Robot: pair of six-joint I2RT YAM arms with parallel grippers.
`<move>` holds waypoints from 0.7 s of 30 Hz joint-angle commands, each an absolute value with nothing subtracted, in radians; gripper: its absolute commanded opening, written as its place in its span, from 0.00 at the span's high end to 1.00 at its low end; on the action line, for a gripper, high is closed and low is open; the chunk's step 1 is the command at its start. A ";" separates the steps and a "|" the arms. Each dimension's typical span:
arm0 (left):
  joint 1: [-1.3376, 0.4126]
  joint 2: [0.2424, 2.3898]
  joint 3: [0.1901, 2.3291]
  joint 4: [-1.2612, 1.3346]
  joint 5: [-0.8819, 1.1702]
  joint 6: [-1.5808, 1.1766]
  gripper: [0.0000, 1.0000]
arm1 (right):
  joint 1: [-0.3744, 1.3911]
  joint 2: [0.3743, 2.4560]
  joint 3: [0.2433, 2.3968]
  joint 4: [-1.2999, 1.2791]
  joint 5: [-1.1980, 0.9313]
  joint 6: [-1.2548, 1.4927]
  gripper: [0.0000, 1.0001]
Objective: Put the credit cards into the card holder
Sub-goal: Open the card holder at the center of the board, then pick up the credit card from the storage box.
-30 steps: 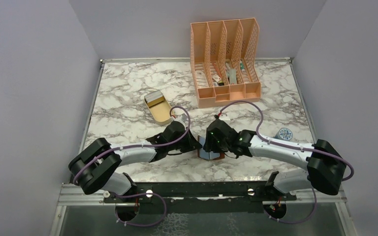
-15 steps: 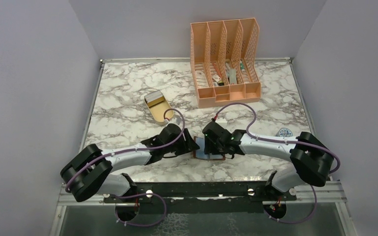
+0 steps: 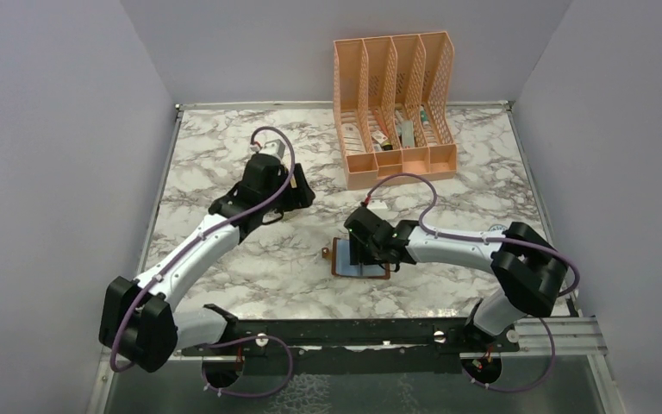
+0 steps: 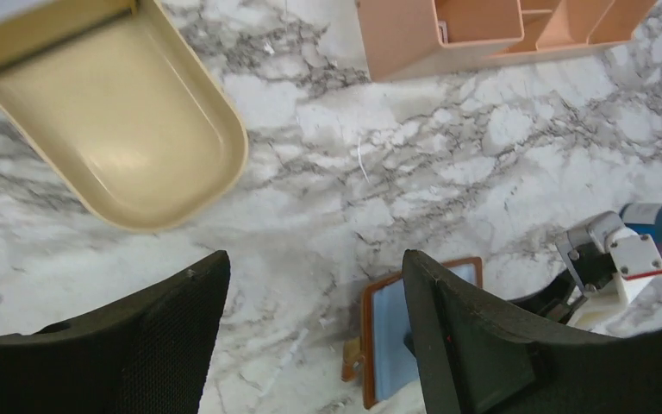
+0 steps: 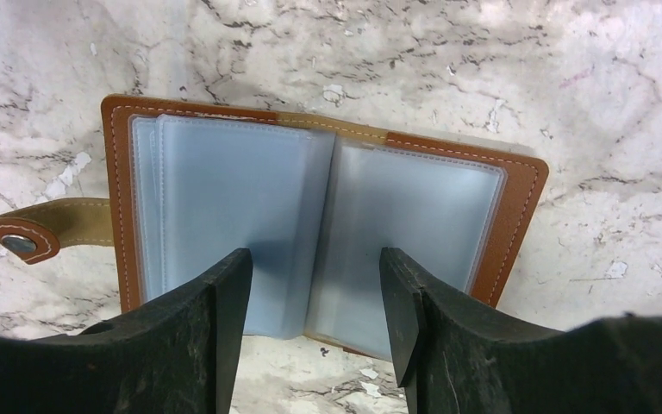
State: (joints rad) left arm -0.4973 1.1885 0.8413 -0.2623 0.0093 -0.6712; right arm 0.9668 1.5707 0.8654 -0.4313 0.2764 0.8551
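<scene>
The card holder [image 5: 310,198], a brown leather wallet, lies open on the marble showing pale blue pockets, its snap tab [image 5: 19,243] out to the left. My right gripper [image 5: 315,267] stands open over the wallet's near edge, one finger on each side of the fold, gripping nothing. From above, the right gripper [image 3: 365,250] sits on the card holder [image 3: 345,261]. My left gripper [image 4: 315,267] is open and empty, above the marble between the beige tray [image 4: 129,138] and the card holder [image 4: 392,332]. A pale grey strip [image 4: 17,10] at the tray's far end may be the credit cards; I cannot tell.
The peach mesh file organiser [image 3: 396,108] stands at the back of the table, its base also in the left wrist view [image 4: 448,39]. The left gripper [image 3: 291,190] hides the tray from above. A small round blue item [image 3: 500,231] lies beside the right arm.
My left gripper let go at the card holder, opened, and swung back-left to above the beige tray. The right gripper opened a little and lowered over the opened holder.
</scene>
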 commanded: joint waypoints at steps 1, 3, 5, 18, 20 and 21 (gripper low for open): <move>-0.427 1.275 0.981 -0.392 -0.028 -0.405 0.25 | 0.968 1.613 0.922 -0.479 0.311 0.818 0.42; -0.395 1.329 1.037 -0.404 -0.027 -0.332 0.30 | 0.967 1.624 0.929 -0.489 0.314 0.808 0.42; -0.366 1.388 1.091 -0.414 -0.018 -0.257 0.34 | 0.968 1.629 0.926 -0.487 0.310 0.799 0.42; -0.238 1.678 1.325 -0.484 0.164 0.239 0.38 | 0.968 1.616 0.876 -0.462 0.255 0.801 0.43; -0.238 1.692 1.340 -0.484 0.175 0.332 0.37 | 0.968 1.606 0.866 -0.456 0.250 0.796 0.43; -0.238 1.695 1.338 -0.480 0.179 0.378 0.38 | 0.968 1.605 0.869 -0.460 0.249 0.795 0.43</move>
State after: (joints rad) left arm -0.2333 1.6825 1.2938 -0.4500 0.1062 0.1333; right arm 0.9668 1.6138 0.8997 -0.4408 0.2718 0.8066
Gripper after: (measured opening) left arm 0.622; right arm 0.575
